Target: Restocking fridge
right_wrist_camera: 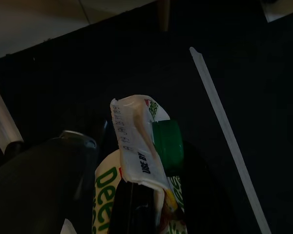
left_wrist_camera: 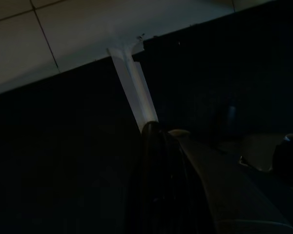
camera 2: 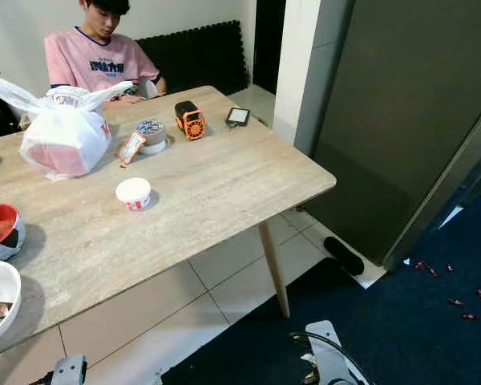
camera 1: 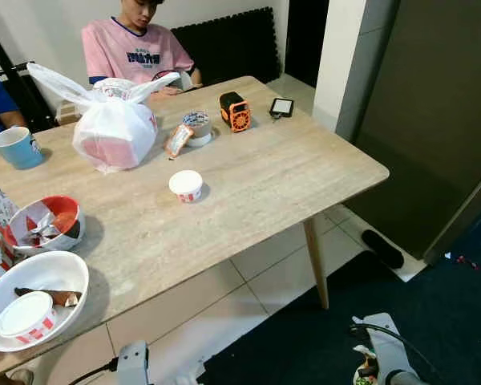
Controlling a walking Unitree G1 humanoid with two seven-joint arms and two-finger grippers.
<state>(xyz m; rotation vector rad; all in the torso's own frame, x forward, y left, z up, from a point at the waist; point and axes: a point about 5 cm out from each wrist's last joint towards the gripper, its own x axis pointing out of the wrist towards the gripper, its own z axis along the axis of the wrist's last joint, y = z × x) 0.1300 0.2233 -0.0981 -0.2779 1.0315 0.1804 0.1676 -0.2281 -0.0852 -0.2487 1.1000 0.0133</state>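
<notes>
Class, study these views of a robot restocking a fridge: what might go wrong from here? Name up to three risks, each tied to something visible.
1. The right claw holds a carton with a green cap by its top end; it might slip while the robot walks.
2. The table corner juts toward the dark fridge, so the right arm could clip it.
3. Small red bits lie on the dark floor; the robot's feet could tread on them.

A big wooden table (camera 1: pixel 248 172) stands on pale floor tiles (camera 1: pixel 260 265). A dark blue rug (camera 2: pixel 433 321) lies beside it. The wall (camera 1: pixel 48 20) is white.
</notes>
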